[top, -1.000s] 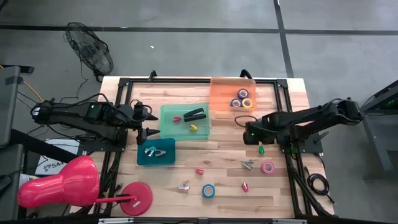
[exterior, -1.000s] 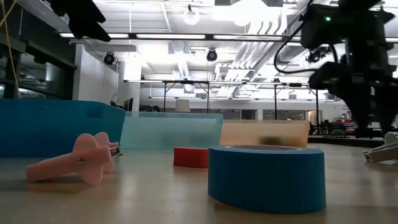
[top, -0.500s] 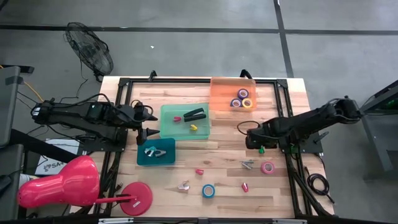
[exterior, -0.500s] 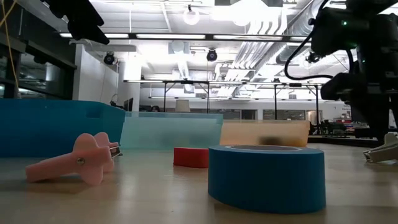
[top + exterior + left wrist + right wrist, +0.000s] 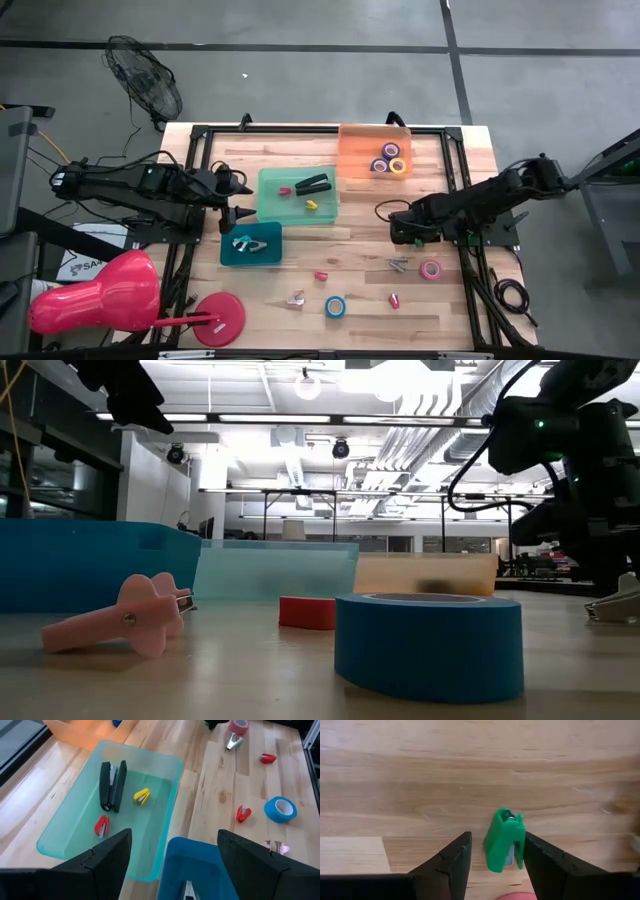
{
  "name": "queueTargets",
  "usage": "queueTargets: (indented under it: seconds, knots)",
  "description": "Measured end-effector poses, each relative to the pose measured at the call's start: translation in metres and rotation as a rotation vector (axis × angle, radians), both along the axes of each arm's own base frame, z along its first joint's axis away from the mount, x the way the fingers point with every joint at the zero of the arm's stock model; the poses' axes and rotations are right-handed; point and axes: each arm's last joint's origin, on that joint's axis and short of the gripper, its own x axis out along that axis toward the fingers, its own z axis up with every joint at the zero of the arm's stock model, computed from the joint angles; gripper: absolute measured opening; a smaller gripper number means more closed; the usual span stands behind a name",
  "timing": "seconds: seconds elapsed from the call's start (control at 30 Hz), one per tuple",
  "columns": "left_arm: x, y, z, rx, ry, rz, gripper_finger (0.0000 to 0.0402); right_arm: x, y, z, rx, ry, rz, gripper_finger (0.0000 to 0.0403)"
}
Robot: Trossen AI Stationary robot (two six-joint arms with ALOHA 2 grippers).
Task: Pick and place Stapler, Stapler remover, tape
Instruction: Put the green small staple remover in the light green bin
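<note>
Right gripper (image 5: 494, 865) low over bare table (image 5: 360, 225), fingers apart around small green stapler (image 5: 504, 840), not clamping. Left gripper (image 5: 172, 855) wide open, empty, beside teal bin (image 5: 297, 193).

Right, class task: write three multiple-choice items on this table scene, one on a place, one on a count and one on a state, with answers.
1. Where does the black stapler lie?
A. In the teal tray
B. On the bare table
C. In the pale green tray

2. How many tape rolls lie in the orange tray?
A. One
B. Three
C. Five

3. How is the right tool set?
A. Open, with its fingers on either side of the green mini stapler
B. Shut on a pink roll
C. Shut and holding nothing

Answers:
1. C: the high view shows it inside that tray.
2. B: three rings show there.
3. A: the right wrist view shows the fingers apart around it.
</note>
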Motion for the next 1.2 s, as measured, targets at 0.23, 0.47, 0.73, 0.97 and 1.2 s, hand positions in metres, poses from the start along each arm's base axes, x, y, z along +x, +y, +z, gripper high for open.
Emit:
queueTargets:
  seconds: [0.23,0.47,0.73,0.97,1.2]
  knots:
    - [0.0,0.0,0.0,-0.006,0.001,0.004,0.0288,0.004,0.001,-0.005,0.017,0.006,0.009,0.0153]
    - [0.0,0.0,0.0,-0.006,0.001,0.004,0.0288,0.006,0.001,-0.005,0.024,-0.021,0.015,0.0079]
    - [0.0,0.0,0.0,-0.006,0.001,0.004,0.0288,0.017,0.002,0.003,0.008,-0.078,0.067,0.0051]
    - [-0.001,0.0,0.0,-0.007,0.006,0.002,0.0288,0.063,-0.004,0.045,-0.169,-0.379,0.159,0.0051]
    - [-0.001,0.0,-0.001,-0.007,0.007,0.003,0.0288,0.108,-0.029,0.103,-0.352,-0.701,0.416,0.0051]
